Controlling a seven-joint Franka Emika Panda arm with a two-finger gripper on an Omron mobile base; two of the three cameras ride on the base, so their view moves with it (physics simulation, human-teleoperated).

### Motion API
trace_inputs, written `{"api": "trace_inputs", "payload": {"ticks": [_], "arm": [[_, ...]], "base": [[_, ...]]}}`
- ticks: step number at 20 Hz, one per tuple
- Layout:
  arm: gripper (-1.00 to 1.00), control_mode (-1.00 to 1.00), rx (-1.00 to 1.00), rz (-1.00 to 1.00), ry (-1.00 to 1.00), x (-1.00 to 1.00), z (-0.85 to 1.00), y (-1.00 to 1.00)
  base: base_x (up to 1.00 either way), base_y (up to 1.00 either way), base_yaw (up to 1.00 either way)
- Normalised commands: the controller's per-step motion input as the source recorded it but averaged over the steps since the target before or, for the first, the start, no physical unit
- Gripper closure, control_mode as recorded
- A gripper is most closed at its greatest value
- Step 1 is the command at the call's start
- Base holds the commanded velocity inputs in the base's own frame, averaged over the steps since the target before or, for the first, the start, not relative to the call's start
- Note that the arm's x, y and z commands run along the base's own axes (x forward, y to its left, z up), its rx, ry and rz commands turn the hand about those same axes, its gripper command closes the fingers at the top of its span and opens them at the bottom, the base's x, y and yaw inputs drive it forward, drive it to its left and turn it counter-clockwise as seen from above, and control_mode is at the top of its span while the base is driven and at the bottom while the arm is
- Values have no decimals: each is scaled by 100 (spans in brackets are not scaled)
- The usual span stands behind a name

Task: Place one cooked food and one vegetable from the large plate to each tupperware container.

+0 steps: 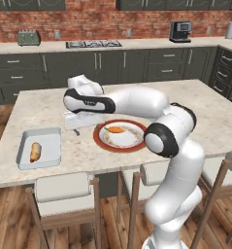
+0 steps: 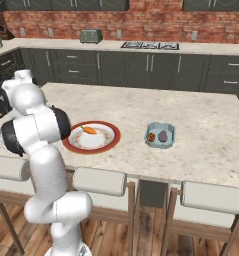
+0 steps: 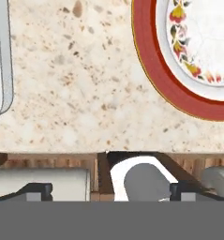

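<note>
On the speckled beige stone island counter (image 1: 205, 126), a round dinner plate with a broad dark red rim and white centre (image 1: 120, 134) sits near the front edge, and a small orange tapered carrot with a tiny green top (image 1: 116, 130) lies on its white middle toward the far side. To the robot's left of the plate, well apart from it, a shallow pale grey-blue rectangular tray with rounded corners (image 1: 39, 148) rests flat on the counter, and a small tan bun-like roll with a reddish sausage streak (image 1: 35, 151) lies inside it close to the left wall. The white arm reaches across from the right, its hand hanging above the bare counter between tray and plate. The two-finger gripper (image 1: 76, 130) points down at the stone, its dark fingertips (image 3: 37, 190) spread as wide as they go, with nothing between them. From the hand camera, the tray's edge lies at one side and the plate's red rim and flowered inner border at the other, with bare stone between. On the right base camera, a second small pale blue container (image 2: 160, 135) stands farther along the counter, well apart from the plate, holding a reddish item and a dark rounded one that are too small to identify. White-cushioned wooden stools (image 1: 64, 194) line the near side of the island.
</note>
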Motion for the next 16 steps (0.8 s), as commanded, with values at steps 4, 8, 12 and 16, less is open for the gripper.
{"api": "trace_inputs", "payload": {"ticks": [4, 8, 12, 16], "arm": [[-100, -100, 2, 41, 0, 0, 0, -100], [-100, -100, 8, 41, 3, 4, 1, -100], [-100, -100, 10, 42, 16, 12, 1, -98], [-100, -100, 10, 41, 13, 44, 0, -73]], "base": [[0, 0, 0], [0, 0, 0], [0, 0, 0], [0, 0, 0]]}}
